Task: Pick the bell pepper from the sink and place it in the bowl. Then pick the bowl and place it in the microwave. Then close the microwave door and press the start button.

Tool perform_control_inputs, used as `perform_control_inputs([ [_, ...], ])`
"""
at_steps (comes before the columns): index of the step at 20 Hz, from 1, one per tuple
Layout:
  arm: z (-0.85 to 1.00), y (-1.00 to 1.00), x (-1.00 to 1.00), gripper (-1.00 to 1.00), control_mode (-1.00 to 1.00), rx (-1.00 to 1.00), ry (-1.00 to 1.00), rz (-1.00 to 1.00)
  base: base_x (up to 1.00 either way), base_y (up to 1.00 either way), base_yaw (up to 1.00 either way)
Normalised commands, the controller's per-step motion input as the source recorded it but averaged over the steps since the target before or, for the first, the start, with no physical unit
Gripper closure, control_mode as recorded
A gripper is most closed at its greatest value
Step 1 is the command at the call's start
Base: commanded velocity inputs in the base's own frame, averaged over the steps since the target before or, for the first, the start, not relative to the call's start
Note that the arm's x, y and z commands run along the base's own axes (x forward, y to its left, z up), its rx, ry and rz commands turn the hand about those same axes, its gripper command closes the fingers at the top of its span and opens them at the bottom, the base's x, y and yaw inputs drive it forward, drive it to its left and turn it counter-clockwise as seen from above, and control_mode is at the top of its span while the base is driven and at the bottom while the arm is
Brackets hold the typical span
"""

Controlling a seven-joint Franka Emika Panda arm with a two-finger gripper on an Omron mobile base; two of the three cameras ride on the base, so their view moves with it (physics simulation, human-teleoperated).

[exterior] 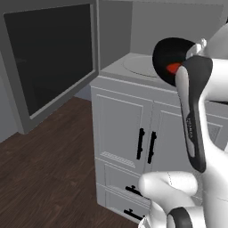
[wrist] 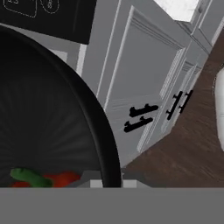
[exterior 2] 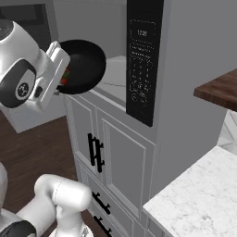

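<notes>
While the microwave door (exterior: 49, 62) hangs open at upper left, the microwave (exterior 2: 115, 74) cavity gapes at upper centre. At its mouth the gripper (exterior 2: 59, 76), nearly closed, grips the tilted bowl (exterior 2: 83, 65) by its rim, the bell pepper (exterior: 173, 67) inside.

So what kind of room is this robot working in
Most likely a kitchen, a rendered one. A built-in microwave stands open with its door swung wide, above grey cabinet doors with black handles. A marble-look counter sits nearby, and the gripper holds a black bowl with a red bell pepper inside.
</notes>
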Motion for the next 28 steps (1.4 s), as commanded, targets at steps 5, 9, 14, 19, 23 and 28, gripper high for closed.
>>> perform_control_inputs([
  [5, 0.01, 0.15, 0.16, 1.00, -1.00, -0.02, -0.13, -0.19, 0.00, 0.00, 0.00],
  [9, 0.00, 0.00, 0.28, 1.00, -1.00, 0.00, -0.07, -0.20, 0.00, 0.00, 0.00],
  [14, 0.00, -0.06, 0.77, 1.00, -1.00, 0.00, 0.01, -0.04, 0.00, 0.00, 0.00],
  [19, 0.00, -0.10, 0.64, 1.00, -1.00, 0.00, 0.00, 0.00, 0.00, 0.00, 0.00],
  [23, 0.00, -0.42, 0.58, 1.00, -1.00, 0.00, 0.01, 0.00, 0.00, 0.00, 0.00],
  [28, -0.12, -0.28, 0.60, 1.00, -1.00, 0.00, 0.06, 0.00, 0.00, 0.00, 0.00],
])
